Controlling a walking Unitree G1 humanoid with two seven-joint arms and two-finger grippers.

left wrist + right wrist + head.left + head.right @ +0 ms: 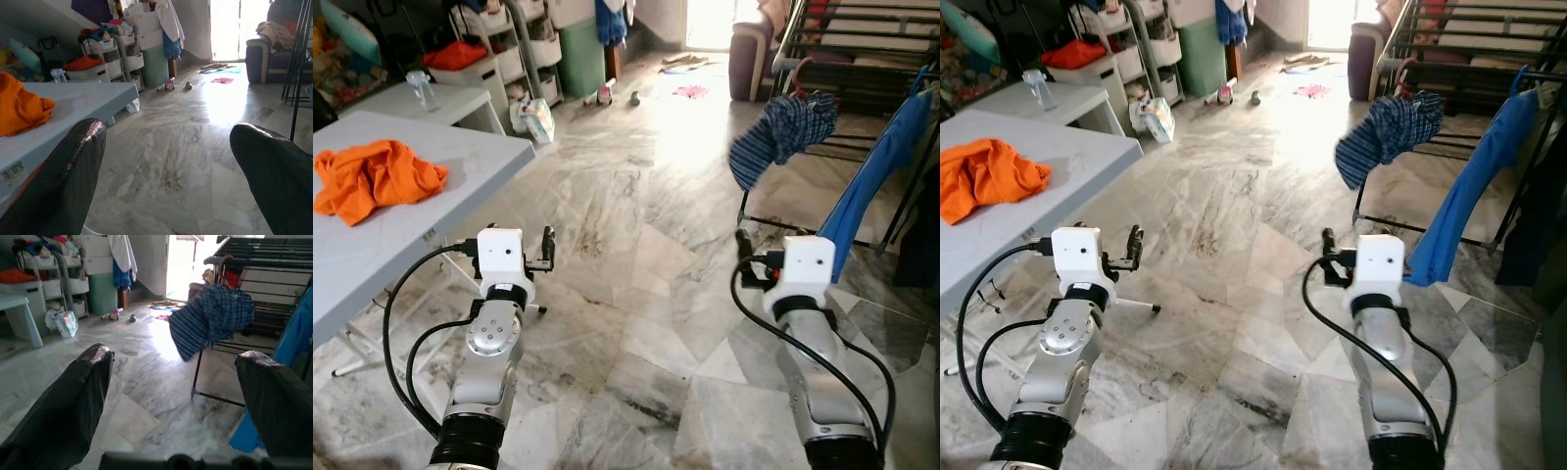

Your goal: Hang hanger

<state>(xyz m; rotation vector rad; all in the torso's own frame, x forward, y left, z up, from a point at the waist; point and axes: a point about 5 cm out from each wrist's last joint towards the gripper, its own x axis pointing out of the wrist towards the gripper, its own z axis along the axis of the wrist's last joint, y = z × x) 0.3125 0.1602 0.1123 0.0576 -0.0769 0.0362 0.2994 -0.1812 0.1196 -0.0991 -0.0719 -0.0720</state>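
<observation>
Left eye view, read from the robot's left to its right: a grey table (460,166) carries a crumpled orange garment (374,178); the left gripper (546,250) is held out over the marble floor (636,255) just beside the table's near edge, and the left wrist view shows its fingers (73,171) spread wide with nothing between them. Further right, the right gripper (741,257) is raised at a similar height; the right wrist view shows its fingers (73,401) likewise wide apart and empty. Ahead and to the right of it stands a dark drying rack (862,59) with a striped navy garment (781,135) draped on its near end and a blue garment (881,166) hanging alongside. No hanger can be made out clearly; a reddish curved object at the rack cannot be identified. The rack lies nearer the right arm, its rails running across the view from left to right. A barcode sticker (13,171) on the table edge is too small to read.
</observation>
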